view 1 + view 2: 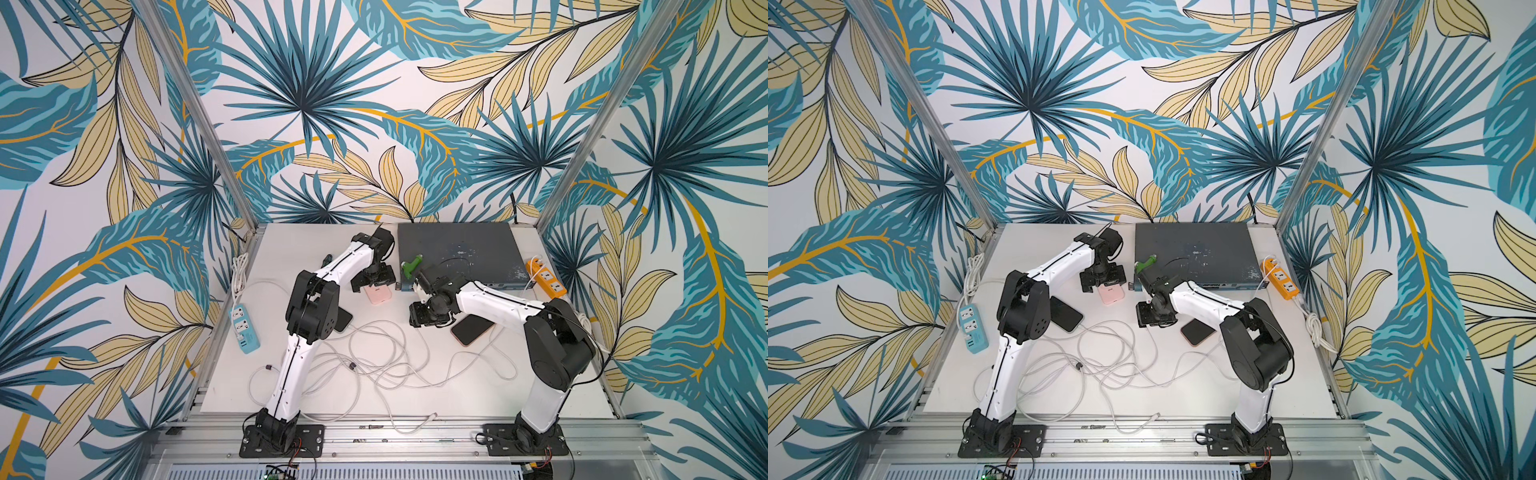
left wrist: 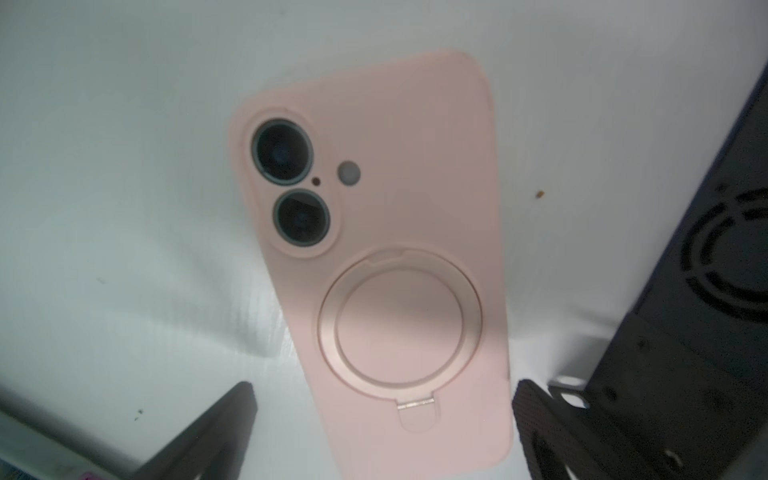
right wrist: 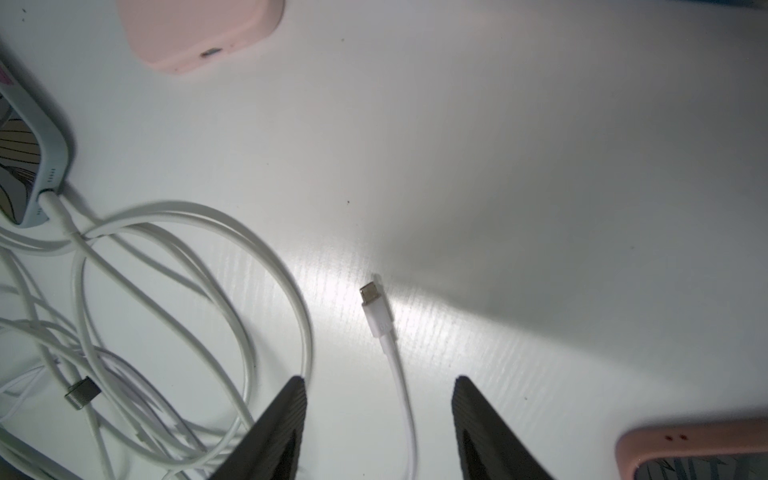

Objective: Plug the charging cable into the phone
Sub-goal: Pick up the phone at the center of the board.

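In a top view, the pale pink silicone-cased phone (image 1: 379, 296) lies on the white counter (image 1: 291, 249), long axis twelve-to-six, port end towards six. It sits at ten o'clock from the right tool (image 3: 378, 380). The white charging cable plug (image 3: 376, 309) rests unclamped between that tool's parted jaws. The left tool (image 2: 384, 386), jaws wide apart, straddles the phone.

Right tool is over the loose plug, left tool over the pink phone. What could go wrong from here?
1. The plug lies free between the open fingers of the right tool. Closing there may pinch the thin cable behind it, leaving the plug floppy.
2. The pink phone lies loose under the open left tool. Pushing into its port could slide it.
3. The cable loops beside the right tool could snag.
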{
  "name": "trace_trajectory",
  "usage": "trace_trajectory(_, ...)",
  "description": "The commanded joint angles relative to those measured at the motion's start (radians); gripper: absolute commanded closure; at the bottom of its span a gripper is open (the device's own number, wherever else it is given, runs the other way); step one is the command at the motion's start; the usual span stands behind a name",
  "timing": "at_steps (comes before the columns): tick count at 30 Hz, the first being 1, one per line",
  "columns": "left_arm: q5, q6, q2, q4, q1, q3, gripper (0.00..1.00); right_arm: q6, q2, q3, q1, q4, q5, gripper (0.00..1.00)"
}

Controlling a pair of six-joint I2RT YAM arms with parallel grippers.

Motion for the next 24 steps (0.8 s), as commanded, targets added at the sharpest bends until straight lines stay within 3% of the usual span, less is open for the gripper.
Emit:
trace_trajectory(1,-0.018,0.002,0.045,-0.035,-0.001,0.048,0.0,-0.007,-0.025,-0.019,0.001,0.003,-0.01,0.41)
trace_trajectory(10,-0.035,0.019,0.202,-0.128,-0.003,0.2,0.0,-0.012,-0.042,-0.028,0.0,0.006,-0.007,0.41)
trace_trajectory(13,-0.04,0.03,0.198,-0.119,-0.003,0.164,0.12,-0.012,-0.049,-0.035,0.0,0.011,-0.005,0.41)
trace_trajectory(17,-0.043,0.073,0.147,-0.081,-0.004,0.101,0.38,-0.016,-0.066,-0.043,-0.001,0.033,-0.007,0.41)
trace_trajectory(21,-0.06,0.136,0.072,-0.061,-0.002,0.082,0.54,-0.026,-0.081,-0.044,-0.009,0.059,-0.015,0.4)
trace_trajectory(24,-0.039,0.196,-0.035,0.0,0.0,0.048,0.6,-0.038,-0.082,-0.037,-0.022,0.076,-0.06,0.4)
